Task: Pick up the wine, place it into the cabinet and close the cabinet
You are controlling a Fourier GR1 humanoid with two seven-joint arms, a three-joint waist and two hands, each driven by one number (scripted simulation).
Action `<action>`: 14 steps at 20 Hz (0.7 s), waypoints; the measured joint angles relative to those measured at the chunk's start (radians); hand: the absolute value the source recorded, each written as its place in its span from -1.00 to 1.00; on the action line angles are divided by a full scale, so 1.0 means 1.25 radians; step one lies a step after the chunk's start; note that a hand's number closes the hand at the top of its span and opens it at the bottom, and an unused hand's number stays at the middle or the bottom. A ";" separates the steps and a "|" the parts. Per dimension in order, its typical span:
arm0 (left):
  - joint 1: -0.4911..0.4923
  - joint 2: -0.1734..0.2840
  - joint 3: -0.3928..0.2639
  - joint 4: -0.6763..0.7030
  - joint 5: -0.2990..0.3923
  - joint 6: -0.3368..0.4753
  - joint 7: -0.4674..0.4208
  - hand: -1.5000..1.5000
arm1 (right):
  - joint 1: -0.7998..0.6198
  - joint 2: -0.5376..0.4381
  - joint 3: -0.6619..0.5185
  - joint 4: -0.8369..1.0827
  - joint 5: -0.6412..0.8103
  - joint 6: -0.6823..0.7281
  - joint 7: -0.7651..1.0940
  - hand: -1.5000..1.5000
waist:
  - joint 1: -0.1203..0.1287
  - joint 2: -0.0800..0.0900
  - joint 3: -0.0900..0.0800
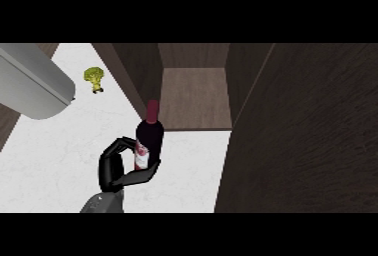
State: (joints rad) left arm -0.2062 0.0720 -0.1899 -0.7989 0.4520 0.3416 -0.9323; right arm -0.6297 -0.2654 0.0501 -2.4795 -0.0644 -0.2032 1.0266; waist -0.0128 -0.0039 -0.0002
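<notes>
A dark wine bottle (150,131) with a red neck and a white and red label stands upright over the white counter (44,165), just in front of the open cabinet (193,100). My left hand (118,167) is shut on the bottle's lower body: its fingers curl round the left side and the thumb presses from below right, hiding the bottle's base. The bottle's neck points toward the cabinet's front left edge. A big grey cylinder stands in the upper left corner.
The cabinet's brown shelf floor lies bare behind the bottle. Its open door (303,130) fills the right side as a tall dark panel. A small yellow-green object (94,76) sits on the counter at the far left.
</notes>
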 measured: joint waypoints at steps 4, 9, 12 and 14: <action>-0.019 0.052 -0.057 -0.035 -0.035 -0.100 0.027 1.00 | 0.007 0.002 0.001 0.002 0.000 0.000 -0.004 -1.00 | 0.000 -0.001 0.000; -0.027 0.070 -0.101 -0.145 -0.066 -0.127 0.079 1.00 | 0.012 -0.005 -0.019 0.000 -0.006 0.004 -0.004 -1.00 | 0.006 -0.002 0.001; -0.031 0.069 -0.121 -0.226 -0.066 -0.135 0.144 1.00 | 0.011 -0.005 -0.021 0.002 -0.008 0.006 -0.004 -1.00 | 0.008 -0.002 0.001; -0.026 0.059 -0.136 -0.287 -0.065 -0.126 0.188 1.00 | 0.011 -0.007 -0.021 0.003 -0.010 0.008 -0.001 -1.00 | 0.009 -0.002 0.001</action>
State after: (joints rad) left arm -0.2386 0.1452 -0.3600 -1.1580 0.3701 0.1835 -0.6978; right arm -0.6165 -0.2743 0.0233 -2.4759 -0.0769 -0.1929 1.0251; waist -0.0009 -0.0070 0.0006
